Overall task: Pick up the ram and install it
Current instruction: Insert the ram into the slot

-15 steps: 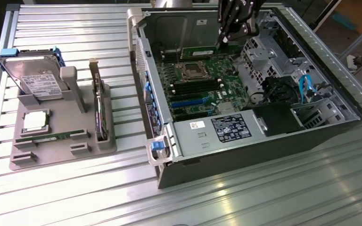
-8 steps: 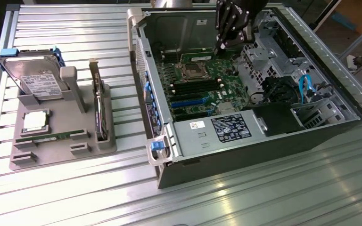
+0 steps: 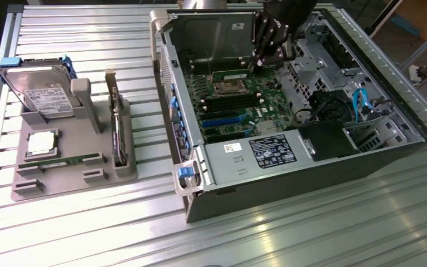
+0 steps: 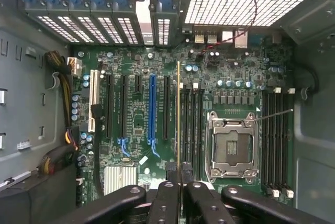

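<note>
Inspection of the work as it stands. The computer case (image 3: 273, 189) lies on its side on the slatted table (image 3: 87, 222), open face up, so the motherboard (image 4: 136, 130) can be reached from above. The parts holder (image 3: 73, 183) sits by the table's edge at the exterior view's left and props the hard drive (image 3: 39, 92) upright for grasping. The ram (image 4: 179, 109) is inside the case, over the motherboard. It is held edge-down and parallel with the memory slots (image 4: 191, 124) beside the processor socket (image 4: 232, 148), evidently to line up with one. Whether it touches a slot I cannot tell. My pincer (image 4: 179, 169) is nearly closed, clamped on the ram's upper edge.
</note>
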Tool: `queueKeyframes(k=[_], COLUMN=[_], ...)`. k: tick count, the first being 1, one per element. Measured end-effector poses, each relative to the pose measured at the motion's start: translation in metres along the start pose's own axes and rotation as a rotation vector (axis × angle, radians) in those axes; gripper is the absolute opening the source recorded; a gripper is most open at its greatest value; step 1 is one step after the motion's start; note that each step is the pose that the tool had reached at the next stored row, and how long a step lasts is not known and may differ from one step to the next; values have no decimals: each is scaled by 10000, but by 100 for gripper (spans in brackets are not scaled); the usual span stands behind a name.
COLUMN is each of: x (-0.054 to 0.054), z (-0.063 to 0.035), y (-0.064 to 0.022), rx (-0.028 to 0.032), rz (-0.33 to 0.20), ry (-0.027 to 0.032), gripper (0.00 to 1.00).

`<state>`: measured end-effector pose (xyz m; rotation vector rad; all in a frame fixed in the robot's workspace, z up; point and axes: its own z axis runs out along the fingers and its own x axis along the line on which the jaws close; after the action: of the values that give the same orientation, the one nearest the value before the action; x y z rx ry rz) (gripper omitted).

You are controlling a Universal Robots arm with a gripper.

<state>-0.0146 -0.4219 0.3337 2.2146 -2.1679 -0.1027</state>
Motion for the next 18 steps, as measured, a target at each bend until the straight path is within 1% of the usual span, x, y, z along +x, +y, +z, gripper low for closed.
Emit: queueKeyframes(k=[3,8,18], x=[1,2,2], z=[43,103,104], y=[-3,-8,-8], rx=[0,1,1], rz=[3,3,3], ry=[29,38,38], gripper=[12,12,12])
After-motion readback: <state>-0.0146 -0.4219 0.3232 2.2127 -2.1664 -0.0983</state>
